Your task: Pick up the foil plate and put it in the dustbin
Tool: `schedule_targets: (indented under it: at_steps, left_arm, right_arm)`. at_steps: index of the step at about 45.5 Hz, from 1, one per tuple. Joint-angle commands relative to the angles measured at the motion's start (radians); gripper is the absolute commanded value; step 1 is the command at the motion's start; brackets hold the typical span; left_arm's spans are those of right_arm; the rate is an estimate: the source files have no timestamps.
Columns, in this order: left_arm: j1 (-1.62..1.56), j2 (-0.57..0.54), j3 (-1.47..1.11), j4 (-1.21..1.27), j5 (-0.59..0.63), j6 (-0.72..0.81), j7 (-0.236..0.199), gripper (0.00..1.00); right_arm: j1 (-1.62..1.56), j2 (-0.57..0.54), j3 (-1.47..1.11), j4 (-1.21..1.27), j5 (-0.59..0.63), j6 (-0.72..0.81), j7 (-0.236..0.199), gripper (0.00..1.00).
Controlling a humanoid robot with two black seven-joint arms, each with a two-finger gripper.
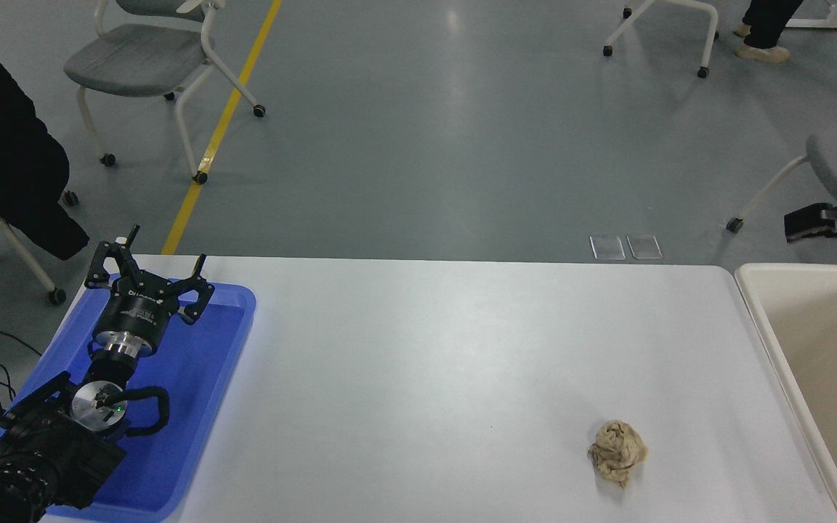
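The cream dustbin (761,323) stands at the table's right end, cut off by the picture's edge. The part of its inside that shows holds nothing. The foil plate is out of view. My right gripper (814,221) comes in from the right edge, raised above the bin's far rim; only a black tip shows, with nothing seen in it. My left gripper (148,274) is parked at the lower left over the blue tray, open and empty.
A small crumpled tan paper wad (617,452) lies on the white table (426,363) near the front right. A flat blue tray (197,378) sits at the left under my left arm. Chairs stand on the floor beyond the table.
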Motion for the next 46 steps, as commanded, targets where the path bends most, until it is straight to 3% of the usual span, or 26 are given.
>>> schedule_targets:
  at_steps: [1, 14, 46]
  left_arm:
    - [0.001, 0.002, 0.0, 0.001, 0.0, 0.0, 0.0, 1.0]
    - [0.003, 0.002, 0.0, 0.001, 0.0, 0.0, 0.0, 1.0]
    - [0.003, 0.002, 0.0, 0.001, 0.0, 0.0, -0.002, 1.0]
  right_arm:
    - [0.19, 0.085, -0.077, 0.304, 0.105, 0.059, -0.002, 1.0]
    - [0.258, 0.18, -0.059, 0.355, 0.338, 0.188, -0.005, 1.0]
    - [0.454, 0.188, -0.17, 0.471, 0.378, 0.189, -0.018, 1.0]
